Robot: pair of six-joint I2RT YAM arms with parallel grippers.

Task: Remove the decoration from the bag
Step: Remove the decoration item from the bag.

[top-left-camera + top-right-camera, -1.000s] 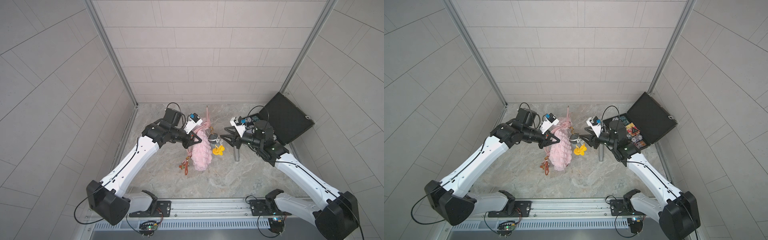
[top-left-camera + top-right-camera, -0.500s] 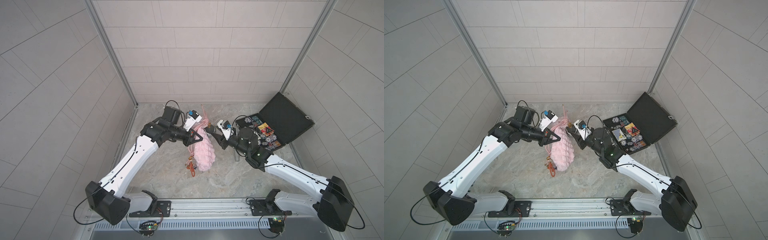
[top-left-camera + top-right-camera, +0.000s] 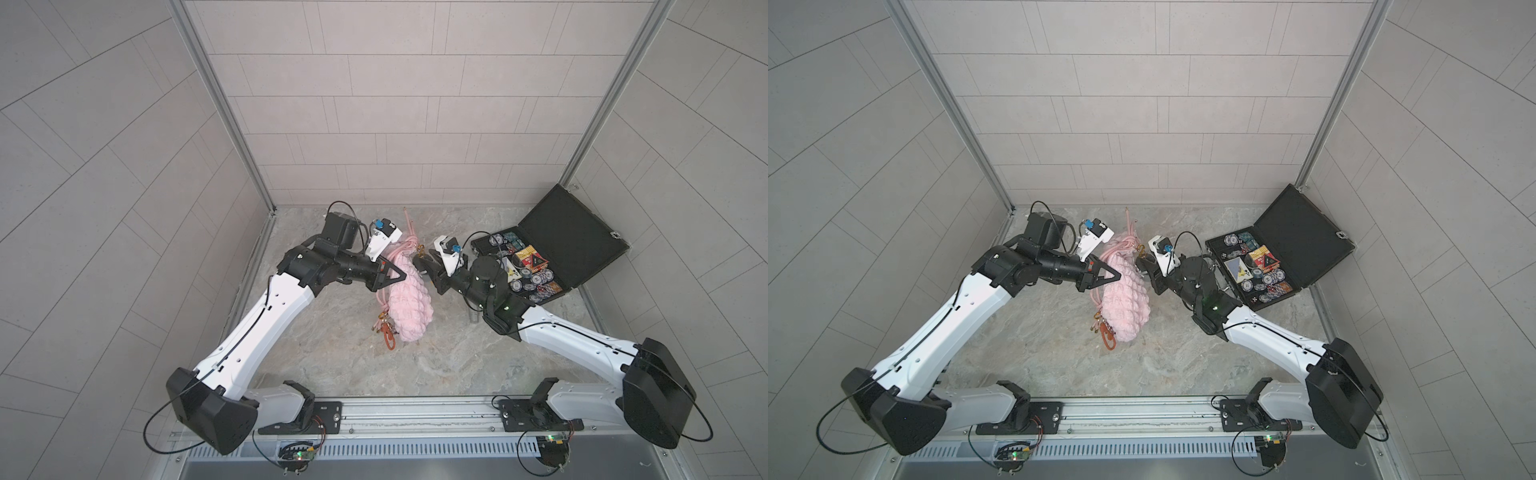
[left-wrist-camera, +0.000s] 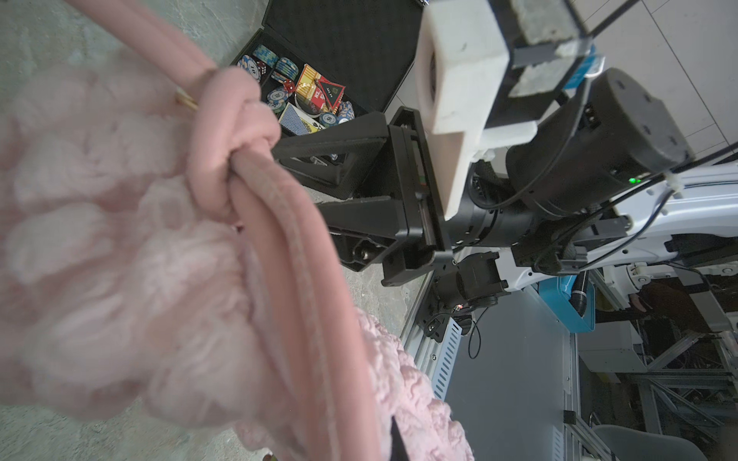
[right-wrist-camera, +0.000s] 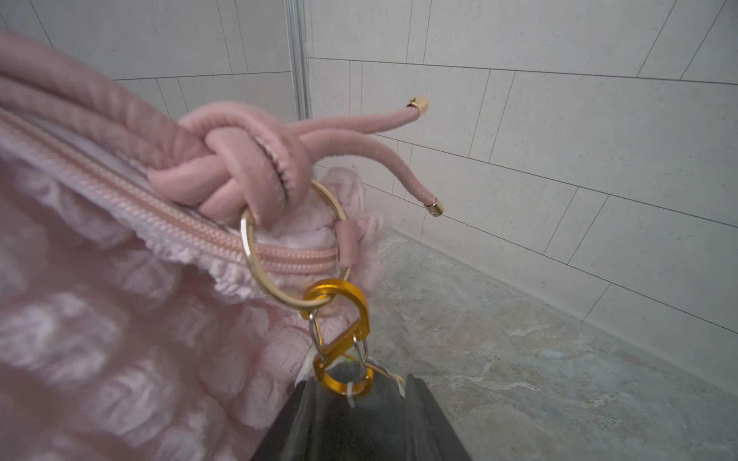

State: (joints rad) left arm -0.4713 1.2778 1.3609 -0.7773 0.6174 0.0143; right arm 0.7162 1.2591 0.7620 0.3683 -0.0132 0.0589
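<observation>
Tabletop [image 3: 332, 374] in grey marble pattern carries everything, with both white arms reaching in toward its middle. At its far right corner a black case [image 3: 577, 232] stands open, lid tilted back, poker chips [image 3: 536, 278] and cards in its tray. Well apart from the case, the bag [image 3: 409, 303] sits mid-table between the two arms, a puffy pink quilted thing with its long side running from the far side toward the near edge; both top views show it so [image 3: 1125, 303]. Its cord straps [image 3: 405, 251] bunch at the far end and are tied in a fat knot [image 5: 239, 167]. The left gripper [image 3: 392, 277] comes in against the bag's upper left side, its jaws closed, and in the left wrist view the straps [image 4: 279, 239] run down beside its fingertip as though pinched there. The right gripper [image 3: 417, 262] meets the bag's far right end; its fingers [image 4: 359, 215] stand a narrow gap apart. A cluster of orange-red trinkets [image 3: 386, 332] hangs at the bag's near left end. A gold ring [image 5: 255, 271] loops through the knot, an orange carabiner [image 5: 339, 315] is clipped to that ring, and the decoration [image 5: 371, 415], dark grey and mostly hidden, hangs from it between the right fingers; whether they clamp it I cannot tell
</observation>
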